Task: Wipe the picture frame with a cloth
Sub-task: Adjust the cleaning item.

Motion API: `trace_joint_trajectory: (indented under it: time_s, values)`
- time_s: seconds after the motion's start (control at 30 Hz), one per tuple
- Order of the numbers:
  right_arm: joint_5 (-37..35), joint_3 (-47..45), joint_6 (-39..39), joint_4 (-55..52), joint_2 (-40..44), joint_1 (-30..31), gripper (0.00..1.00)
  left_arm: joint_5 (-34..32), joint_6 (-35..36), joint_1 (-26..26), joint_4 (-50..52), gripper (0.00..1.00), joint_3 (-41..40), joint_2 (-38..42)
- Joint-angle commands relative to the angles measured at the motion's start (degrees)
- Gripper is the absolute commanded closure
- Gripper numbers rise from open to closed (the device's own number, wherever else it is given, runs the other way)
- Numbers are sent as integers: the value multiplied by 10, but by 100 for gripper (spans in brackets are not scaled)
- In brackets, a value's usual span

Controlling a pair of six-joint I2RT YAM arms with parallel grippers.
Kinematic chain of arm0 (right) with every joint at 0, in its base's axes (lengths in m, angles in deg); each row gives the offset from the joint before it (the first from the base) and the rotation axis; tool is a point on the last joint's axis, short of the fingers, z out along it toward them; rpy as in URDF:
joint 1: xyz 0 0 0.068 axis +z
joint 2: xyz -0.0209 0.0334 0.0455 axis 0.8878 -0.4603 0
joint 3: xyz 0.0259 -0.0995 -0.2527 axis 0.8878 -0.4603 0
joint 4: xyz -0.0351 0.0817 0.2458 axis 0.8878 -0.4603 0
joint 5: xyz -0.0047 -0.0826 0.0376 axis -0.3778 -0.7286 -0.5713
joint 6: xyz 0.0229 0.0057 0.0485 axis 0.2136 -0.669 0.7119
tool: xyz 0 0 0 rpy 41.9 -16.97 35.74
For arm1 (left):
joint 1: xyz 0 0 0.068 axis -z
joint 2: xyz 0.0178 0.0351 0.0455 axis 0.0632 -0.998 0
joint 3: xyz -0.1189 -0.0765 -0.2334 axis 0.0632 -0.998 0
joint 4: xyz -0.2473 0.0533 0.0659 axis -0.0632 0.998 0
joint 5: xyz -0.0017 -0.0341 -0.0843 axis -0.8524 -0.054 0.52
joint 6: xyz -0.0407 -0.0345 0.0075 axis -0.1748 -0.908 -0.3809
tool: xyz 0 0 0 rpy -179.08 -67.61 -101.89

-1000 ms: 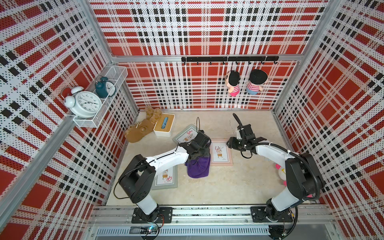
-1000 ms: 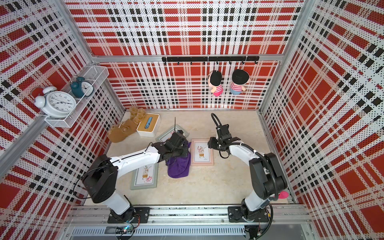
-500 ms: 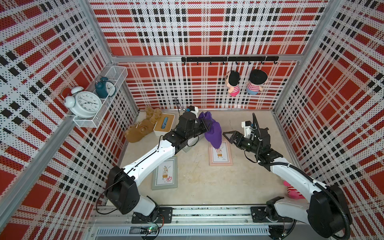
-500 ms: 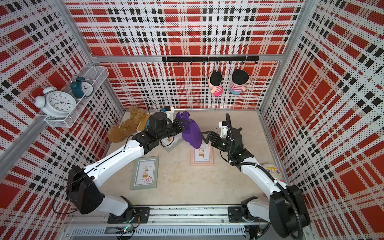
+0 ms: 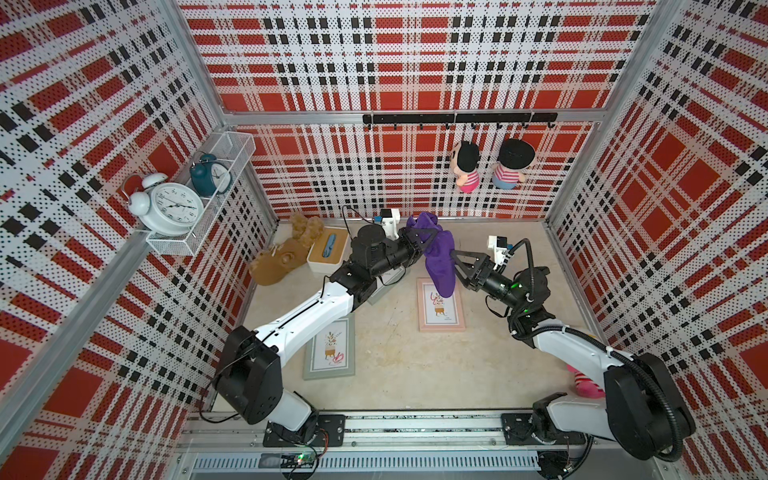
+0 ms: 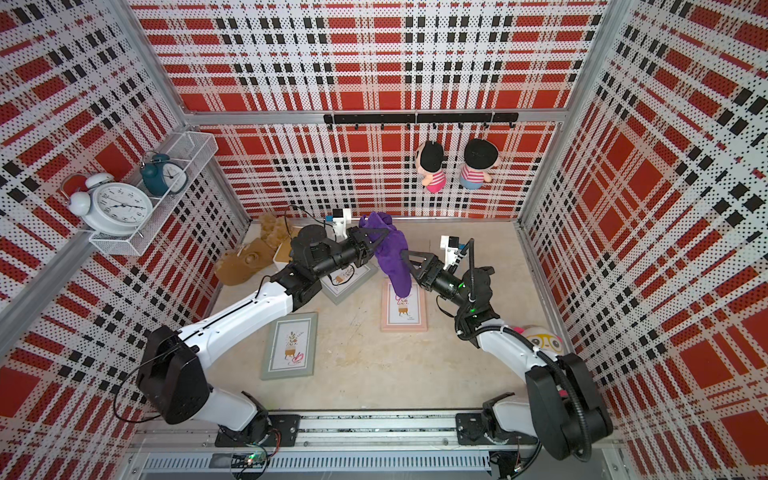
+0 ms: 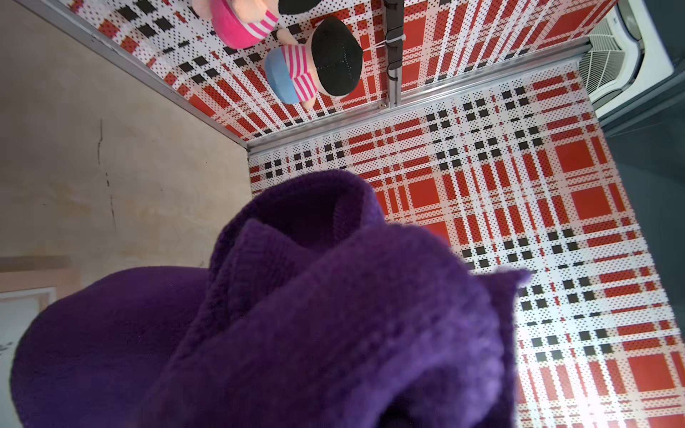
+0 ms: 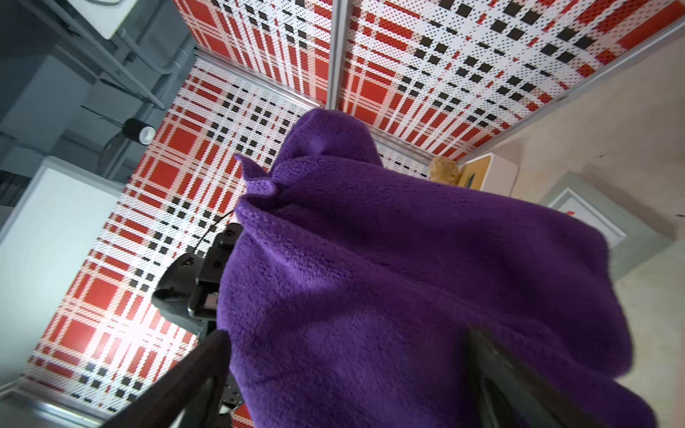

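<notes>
The purple cloth (image 5: 438, 257) (image 6: 392, 253) hangs in the air, bunched at its top in my left gripper (image 5: 422, 241) (image 6: 374, 245), which is shut on it. In the left wrist view the cloth (image 7: 315, 315) hides the fingers. My right gripper (image 5: 456, 268) (image 6: 409, 266) is open, its two fingers (image 8: 200, 370) on either side of the hanging cloth (image 8: 389, 278). A pink picture frame (image 5: 440, 307) (image 6: 404, 309) lies flat on the table under the cloth's lower end.
A grey-green frame (image 5: 330, 353) lies near the front left and another frame (image 6: 347, 280) sits under my left arm. A brown plush (image 5: 282, 262) and a white box (image 5: 328, 249) are at the back left. Two dolls (image 5: 467, 166) hang on the back wall.
My left arm has lifted the cloth off the table and carried it up and back. My right gripper has opened, left the pink frame and come around the hanging cloth.
</notes>
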Motion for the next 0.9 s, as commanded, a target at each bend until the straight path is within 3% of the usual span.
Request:
trace_joint_trajectory:
  time_s: [0.0, 0.27, 0.43, 0.73, 0.83, 0.87]
  values:
    - [11, -1, 91, 145, -29, 11, 0, 17, -53, 3, -82, 100, -10, -9]
    - [13, 33, 162, 204, -76, 39, 0, 18, -69, 10, -109, 100, -9, -45]
    - [-3, 43, 119, 113, -31, 31, 10, 7, -60, 7, -107, 100, -36, -42]
    - [-18, 91, 39, -60, 8, 22, 45, 18, -46, 15, -106, 100, -62, -28]
    - [-22, 101, 22, -97, 5, 22, 72, 19, -40, 13, -105, 99, -69, -22]
    - [-26, 103, 10, -112, 7, 21, 81, 19, -37, 12, -102, 93, -71, -19]
